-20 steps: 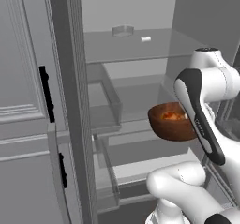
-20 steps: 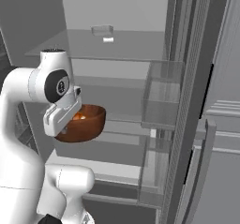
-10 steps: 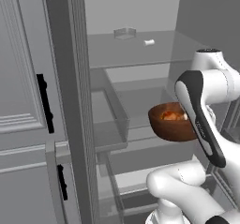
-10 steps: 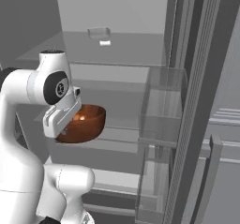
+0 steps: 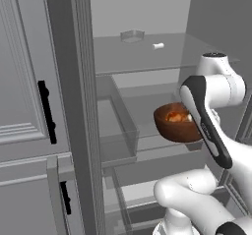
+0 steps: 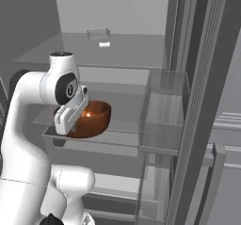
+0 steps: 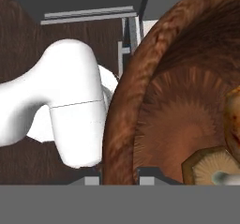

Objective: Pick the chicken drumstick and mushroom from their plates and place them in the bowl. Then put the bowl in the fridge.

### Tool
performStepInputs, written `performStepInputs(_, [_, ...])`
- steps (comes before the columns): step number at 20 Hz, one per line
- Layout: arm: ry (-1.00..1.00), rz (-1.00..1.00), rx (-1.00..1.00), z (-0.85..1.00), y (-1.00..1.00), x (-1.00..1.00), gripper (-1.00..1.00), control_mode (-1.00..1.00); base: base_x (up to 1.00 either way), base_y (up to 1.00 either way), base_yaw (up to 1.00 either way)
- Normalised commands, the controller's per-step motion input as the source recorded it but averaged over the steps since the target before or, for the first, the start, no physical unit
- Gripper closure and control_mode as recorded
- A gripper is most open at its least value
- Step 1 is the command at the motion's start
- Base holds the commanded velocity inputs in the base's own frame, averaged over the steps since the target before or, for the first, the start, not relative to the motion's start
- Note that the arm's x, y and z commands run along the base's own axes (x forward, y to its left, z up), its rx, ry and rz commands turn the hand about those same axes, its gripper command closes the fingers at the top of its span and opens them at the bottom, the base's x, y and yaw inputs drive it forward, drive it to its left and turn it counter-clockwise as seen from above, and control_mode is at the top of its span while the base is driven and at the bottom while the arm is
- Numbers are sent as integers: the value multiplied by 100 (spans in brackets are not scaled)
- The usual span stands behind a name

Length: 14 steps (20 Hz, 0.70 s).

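Bowl (image 5: 177,123), already loaded with drumstick (image 7: 233,120) and mushroom (image 7: 212,168), is held by its rim in the closed gripper (image 7: 119,180) before the open fridge (image 5: 142,52), not yet shelved.

You're looking at the arm (image 6: 33,125) holding the reddish-brown bowl (image 6: 92,119) up inside the open fridge (image 6: 141,40), over a clear shelf (image 6: 160,125) (something orange is glowing inside it).
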Motion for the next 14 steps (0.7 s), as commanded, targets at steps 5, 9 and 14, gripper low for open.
performStepInputs(5, [-24, 14, 3, -60, -39, 72, 100, -100, 0, 0, 0])
performStepInputs(9, [-18, 11, 4, -57, -31, 77, 100, -100, 0, 0, 0])
performStepInputs(14, [-1, 1, 5, -14, -3, 82, 100, -100, 0, 0, 0])
